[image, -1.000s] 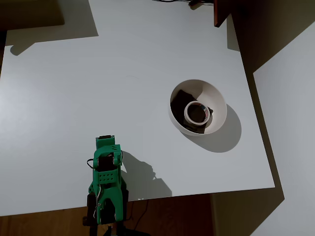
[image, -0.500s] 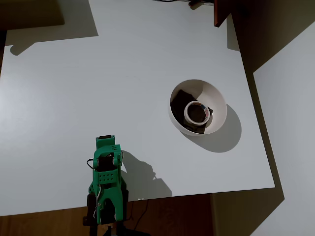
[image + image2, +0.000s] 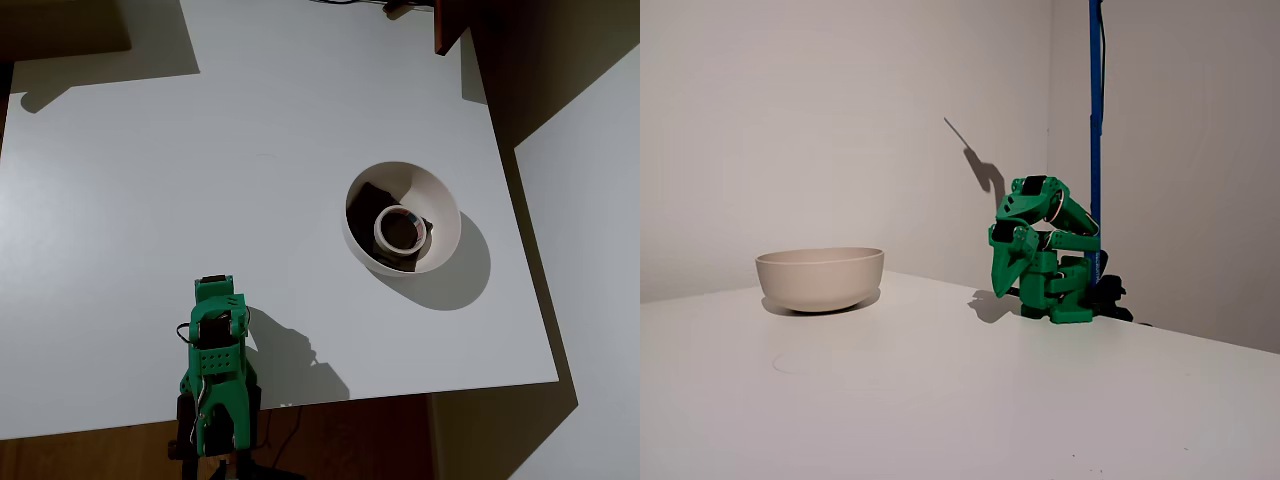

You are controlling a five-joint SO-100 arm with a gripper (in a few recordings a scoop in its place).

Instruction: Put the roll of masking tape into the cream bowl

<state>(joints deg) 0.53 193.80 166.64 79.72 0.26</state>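
Surface: white tabletop (image 3: 150,200), plain pale wall behind.
Tape: the roll of masking tape (image 3: 399,229) lies flat inside the cream bowl (image 3: 440,205), toward the tabletop's right edge in the overhead view.
Progress: placement looks done; nothing left.
Gripper: green gripper (image 3: 1006,278) folded near the bottom edge, holding nothing; jaws shut.
Obstacles: none between.

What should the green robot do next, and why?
Probably nothing more than stay folded where it is. The roll of masking tape already lies flat inside the cream bowl, on the dark patch at its bottom. The arm is tucked up at the table's near edge, well apart from the bowl, with its gripper pointing down and holding nothing, so the job looks finished.
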